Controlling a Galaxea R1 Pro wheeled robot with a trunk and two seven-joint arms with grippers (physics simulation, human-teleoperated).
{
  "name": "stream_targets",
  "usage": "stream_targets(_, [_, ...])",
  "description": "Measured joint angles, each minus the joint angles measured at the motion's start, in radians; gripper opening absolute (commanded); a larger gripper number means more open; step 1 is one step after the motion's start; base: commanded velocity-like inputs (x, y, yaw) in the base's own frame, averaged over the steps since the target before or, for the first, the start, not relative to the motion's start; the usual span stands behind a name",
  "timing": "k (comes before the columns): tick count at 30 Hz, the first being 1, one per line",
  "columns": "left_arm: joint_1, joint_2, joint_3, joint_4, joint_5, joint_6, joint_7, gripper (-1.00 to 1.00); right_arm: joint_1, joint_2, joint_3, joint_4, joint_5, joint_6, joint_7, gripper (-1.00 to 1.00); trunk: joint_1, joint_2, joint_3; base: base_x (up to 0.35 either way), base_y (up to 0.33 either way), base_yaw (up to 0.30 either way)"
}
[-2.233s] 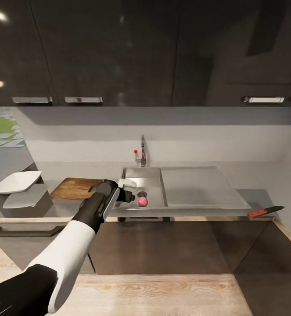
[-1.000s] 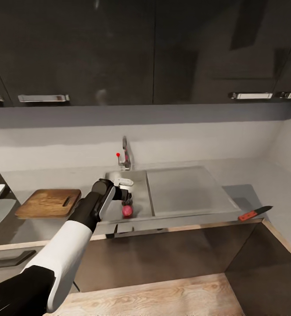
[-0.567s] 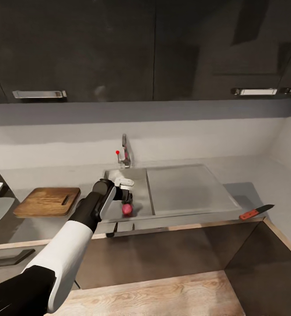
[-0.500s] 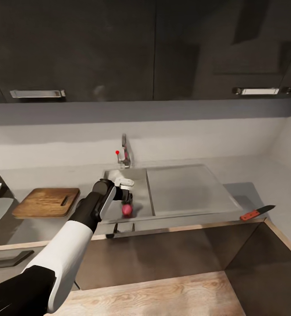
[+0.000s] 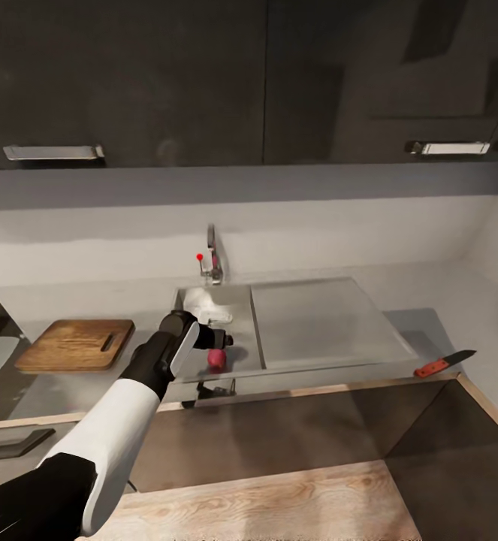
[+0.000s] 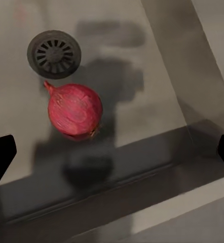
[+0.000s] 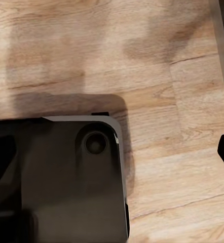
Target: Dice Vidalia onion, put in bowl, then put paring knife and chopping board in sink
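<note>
onion [image 6: 74, 110] pinkish-red, fine stripes | board [image 5: 74, 345] brown wood-grain | knife [image 5: 444, 364] red handle, dark blade

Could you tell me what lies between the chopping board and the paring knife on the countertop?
In the head view, the sink with its drainboard lies between the chopping board and paring knife.

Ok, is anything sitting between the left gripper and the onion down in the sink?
Nothing visible. The left gripper hangs open above the Vidalia onion, which lies alone on the sink floor beside the drain.
</note>
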Motion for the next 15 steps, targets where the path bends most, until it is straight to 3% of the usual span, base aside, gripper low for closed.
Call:
stream_targets(12, [0.002,0.004,0.0,0.002,-0.001,0.0,0.002,1.0,0.0,0.0,0.0,0.0,0.0,0.0,0.0,1.0,0.0,0.0,-0.02,0.002,0.0,0.0])
stream_targets(15, [0.003,0.005,0.001,0.003,-0.001,-0.001,0.003,1.0,0.0,0.0,0.0,0.0,0.0,0.0,0.0,1.0,0.0,0.0,-0.024,0.149,0.0,0.0])
